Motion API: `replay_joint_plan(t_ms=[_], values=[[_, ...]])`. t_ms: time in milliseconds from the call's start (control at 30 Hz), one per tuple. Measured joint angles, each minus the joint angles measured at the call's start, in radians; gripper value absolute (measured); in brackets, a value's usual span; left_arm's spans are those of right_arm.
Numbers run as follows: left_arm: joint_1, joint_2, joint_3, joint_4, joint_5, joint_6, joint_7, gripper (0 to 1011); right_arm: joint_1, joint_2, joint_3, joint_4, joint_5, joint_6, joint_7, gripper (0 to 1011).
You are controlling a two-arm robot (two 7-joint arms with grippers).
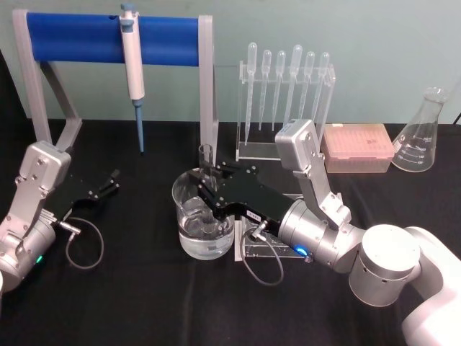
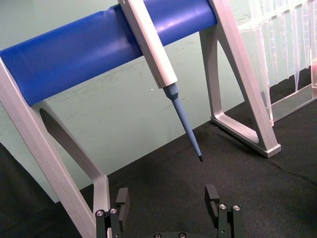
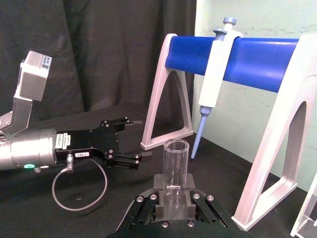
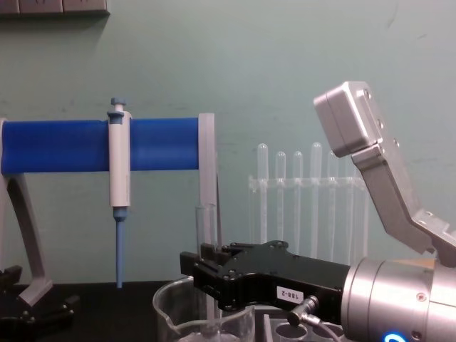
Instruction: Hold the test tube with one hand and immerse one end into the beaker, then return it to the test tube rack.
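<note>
Head view: the test tube [image 1: 207, 160], clear glass with a flared open rim, stands upright in the right claw [image 1: 209, 189], whose black fingers are closed firmly on its middle. Its lower end goes down inside the beaker [image 1: 186, 216], a wide clear glass with a rolled rim at the centre of the black surface [image 1: 144, 303]. The beaker appears to hold some clear liquid low down, and the claw's body covers the tube's tip.

A clear rack [image 1: 252, 250] sits just at the beaker's 3 o'clock, partly under the right arm. At 11 o'clock a white-and-blue pipettor [image 1: 132, 65] hangs on a blue-barred stand [image 1: 72, 37]. At 1 o'clock thin pipettes [image 1: 288, 79] stand in a row, and at 2 o'clock are a pink box [image 1: 358, 148] and a flask [image 1: 421, 137]. The left claw [image 1: 112, 182] rests at 9 o'clock, well apart from the beaker, jaws spread wide.
</note>
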Motion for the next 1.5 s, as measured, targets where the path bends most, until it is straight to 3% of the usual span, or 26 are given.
replay_joint_plan(t_ms=[1500], values=[[0.000,0.000,0.000,0.000,0.000,0.000,0.000,1000,0.000,0.000,0.000,0.000,0.000,0.000,0.000,225]])
